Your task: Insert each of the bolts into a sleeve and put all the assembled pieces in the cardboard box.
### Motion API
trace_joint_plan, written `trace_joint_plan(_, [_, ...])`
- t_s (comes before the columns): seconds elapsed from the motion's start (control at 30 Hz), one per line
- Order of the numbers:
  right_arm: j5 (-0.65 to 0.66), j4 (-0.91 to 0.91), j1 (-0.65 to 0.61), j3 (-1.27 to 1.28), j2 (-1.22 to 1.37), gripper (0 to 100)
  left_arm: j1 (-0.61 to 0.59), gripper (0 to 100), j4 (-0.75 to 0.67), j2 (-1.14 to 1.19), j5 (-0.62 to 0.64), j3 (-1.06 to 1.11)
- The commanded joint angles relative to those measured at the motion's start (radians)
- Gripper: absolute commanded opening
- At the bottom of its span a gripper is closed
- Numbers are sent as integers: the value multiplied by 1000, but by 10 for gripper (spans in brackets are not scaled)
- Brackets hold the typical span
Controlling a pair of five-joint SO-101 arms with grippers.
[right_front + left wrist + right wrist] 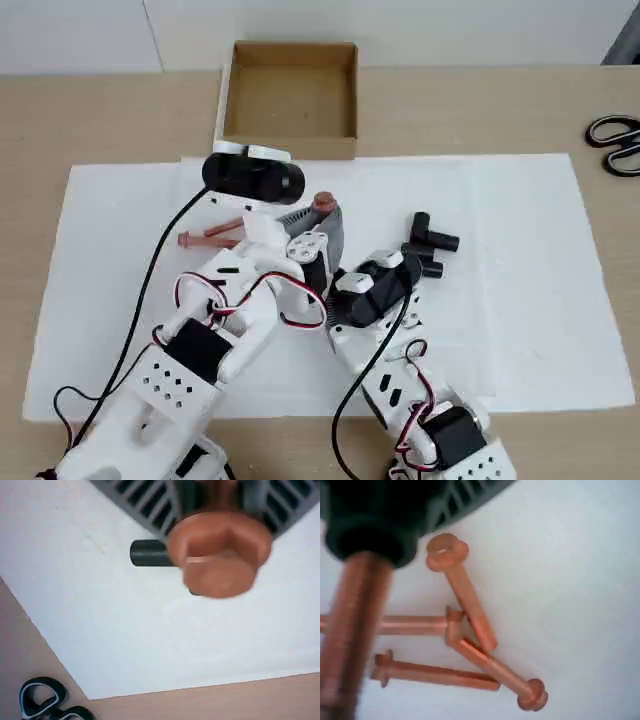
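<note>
High view: my right arm [235, 300] covers most of the loose bolts [210, 234] left of centre; scissors [615, 145] run off the right edge. Left wrist: held bolt [220, 555] blurred, masking part of a loose sleeve [147, 553]. Right wrist: held sleeve [365, 525] blurred, cropped.

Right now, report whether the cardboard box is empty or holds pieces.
Empty: in the high view the cardboard box shows bare floor inside its walls, no pieces.

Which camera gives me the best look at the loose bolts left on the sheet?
Right wrist view: all four loose bolts lie close up on the white sheet, some overlapping. The high view catches parts of two, beside the right arm. The left wrist view faces the held bolt head-on.
</note>
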Motion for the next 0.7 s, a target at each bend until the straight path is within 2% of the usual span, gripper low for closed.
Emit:
trace_joint_plan(0.0, [-8, -7, 1, -8, -13, 4, 6, 5, 15, -34, 8, -10])
trace_joint_plan(0.67, [-8, -7, 1, -9, -13, 4, 37, 5, 35, -32, 3, 33])
